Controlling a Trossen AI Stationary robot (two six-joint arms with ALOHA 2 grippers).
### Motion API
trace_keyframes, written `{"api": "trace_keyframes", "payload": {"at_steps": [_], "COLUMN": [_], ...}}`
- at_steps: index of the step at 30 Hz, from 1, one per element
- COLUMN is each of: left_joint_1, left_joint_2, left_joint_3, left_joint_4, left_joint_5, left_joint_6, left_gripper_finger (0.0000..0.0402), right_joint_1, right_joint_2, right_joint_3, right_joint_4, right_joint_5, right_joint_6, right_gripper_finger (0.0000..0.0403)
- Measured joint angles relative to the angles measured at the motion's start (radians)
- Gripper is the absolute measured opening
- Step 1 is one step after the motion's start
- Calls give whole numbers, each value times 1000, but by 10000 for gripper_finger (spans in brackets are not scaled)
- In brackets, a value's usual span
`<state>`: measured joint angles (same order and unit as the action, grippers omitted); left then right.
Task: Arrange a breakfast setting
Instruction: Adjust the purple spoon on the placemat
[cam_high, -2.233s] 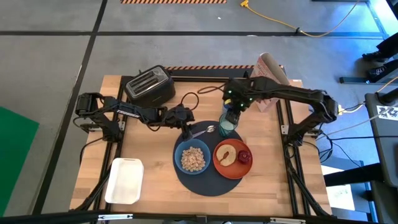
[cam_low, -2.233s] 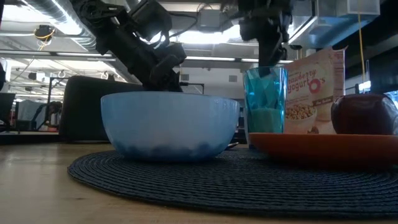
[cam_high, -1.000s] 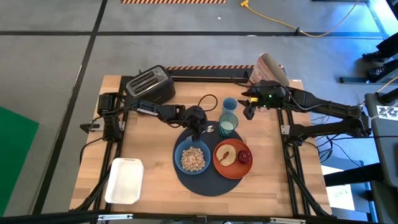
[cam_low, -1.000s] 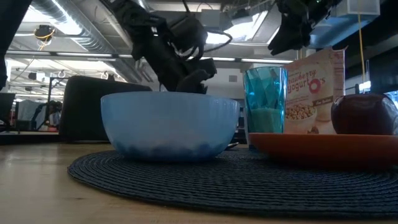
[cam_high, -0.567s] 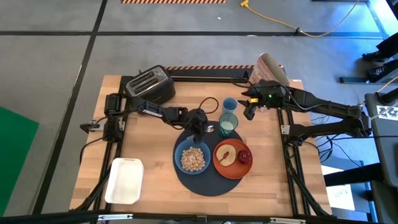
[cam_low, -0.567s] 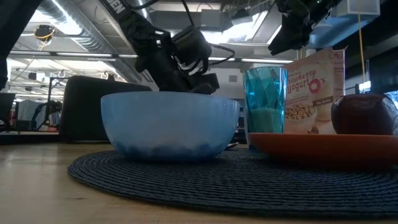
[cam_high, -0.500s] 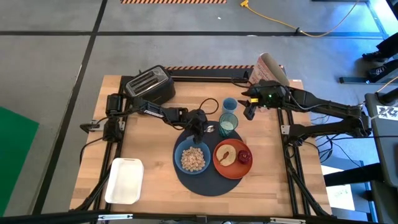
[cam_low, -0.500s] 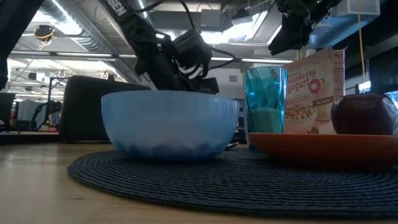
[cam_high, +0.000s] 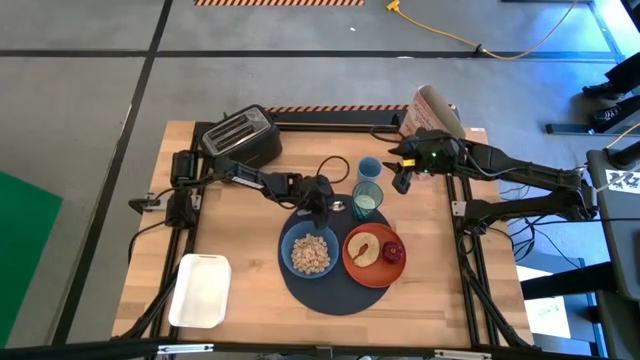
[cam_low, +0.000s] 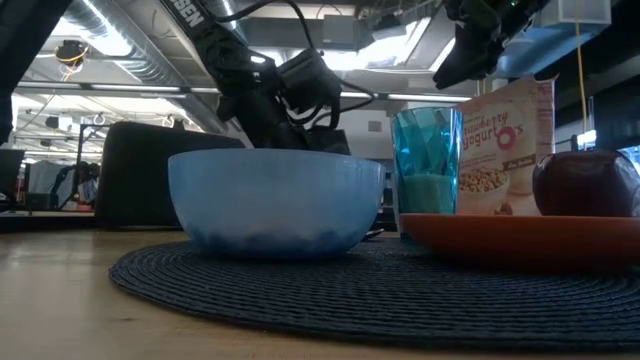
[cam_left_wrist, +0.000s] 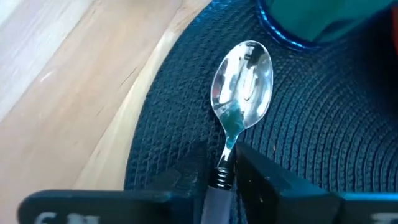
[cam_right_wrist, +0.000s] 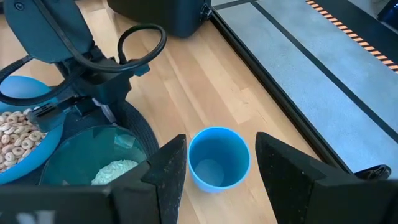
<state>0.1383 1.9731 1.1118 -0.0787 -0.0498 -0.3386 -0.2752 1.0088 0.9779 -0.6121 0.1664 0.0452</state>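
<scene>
Spoon (cam_left_wrist: 242, 93) handle hidden between left gripper (cam_left_wrist: 219, 177) fingers, clamped on it over placemat (cam_left_wrist: 323, 137), right gripper (cam_right_wrist: 214, 155) spread wide, empty, above blue cup (cam_right_wrist: 218, 157).

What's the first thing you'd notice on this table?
A breakfast laid on a round dark placemat: a blue bowl of cereal beside an orange plate with toast and a red fruit. The left hand holds a shiny spoon at the mat's edge, by a green glass.
</scene>
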Motion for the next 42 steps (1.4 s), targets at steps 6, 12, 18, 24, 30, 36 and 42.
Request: {"api": "trace_keyframes", "payload": {"at_steps": [6, 12, 18, 24, 30, 36, 42], "left_joint_1": [-8, -8, -8, -11, -45, -109, -187], "left_joint_2": [-9, -11, -32, -106, -162, -162, -174], "left_joint_3": [0, 0, 1, -2, -1, -1, -1], "left_joint_4": [-15, -53, -123, -284, -429, -545, -638], "left_joint_5": [4, 7, 4, -110, -132, -113, -112], "left_joint_6": [-48, -66, -105, -157, -228, -338, -506], "left_gripper_finger": [60, 45, 44, 49, 49, 49, 49], "right_joint_1": [0, 0, 0, 0, 0, 0, 0], "right_joint_2": [0, 0, 0, 1, 1, 1, 1], "right_joint_3": [0, 0, 0, 1, 1, 1, 1], "right_joint_4": [-13, -18, -19, -21, -29, -35, -43], "right_joint_5": [1, 1, 1, 3, 9, 7, 7], "right_joint_6": [-1, -2, -2, -6, -16, -19, -24], "right_gripper_finger": [184, 184, 184, 184, 184, 184, 184]}}
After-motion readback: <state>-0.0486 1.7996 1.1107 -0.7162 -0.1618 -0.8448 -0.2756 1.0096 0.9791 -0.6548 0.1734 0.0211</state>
